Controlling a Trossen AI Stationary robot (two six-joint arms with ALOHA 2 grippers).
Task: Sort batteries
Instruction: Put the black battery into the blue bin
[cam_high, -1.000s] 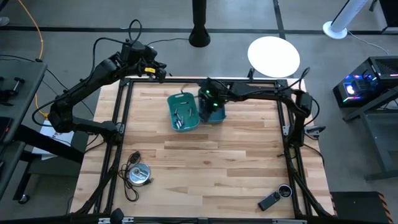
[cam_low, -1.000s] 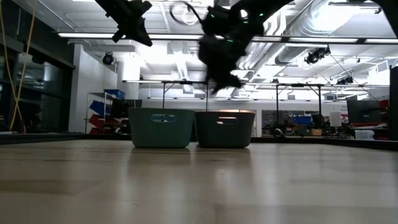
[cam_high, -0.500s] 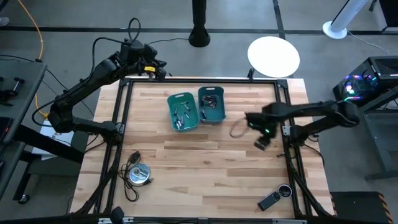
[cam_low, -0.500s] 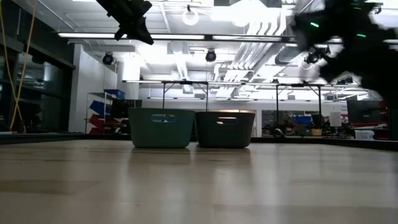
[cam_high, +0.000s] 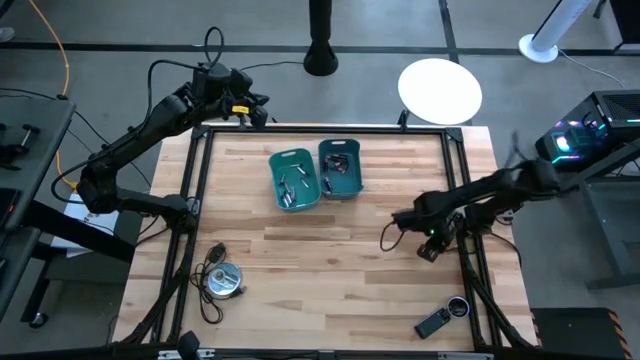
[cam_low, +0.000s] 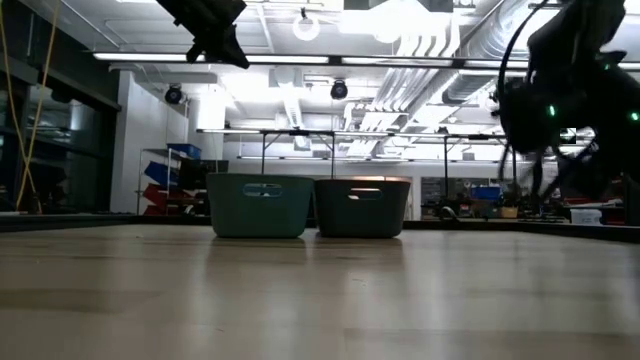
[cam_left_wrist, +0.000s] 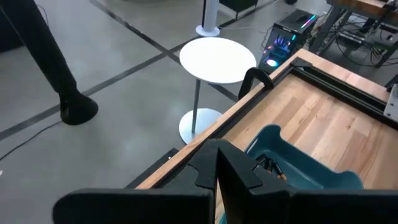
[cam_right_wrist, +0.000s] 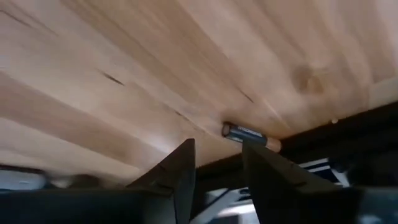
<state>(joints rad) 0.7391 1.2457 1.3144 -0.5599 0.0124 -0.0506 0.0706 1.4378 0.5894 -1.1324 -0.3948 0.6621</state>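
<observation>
battery (cam_right_wrist: 251, 137) only beyond right tool (cam_right_wrist: 217, 162)

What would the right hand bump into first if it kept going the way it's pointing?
Probably the small dark cylindrical battery lying on the pale wooden table by its dark edge frame. The right hand, fingers apart, points almost straight at it, though depth is hard to judge.

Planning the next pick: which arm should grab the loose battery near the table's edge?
The right. Its gripper hangs open just before the battery, while the left gripper waits at the far back corner.
</observation>
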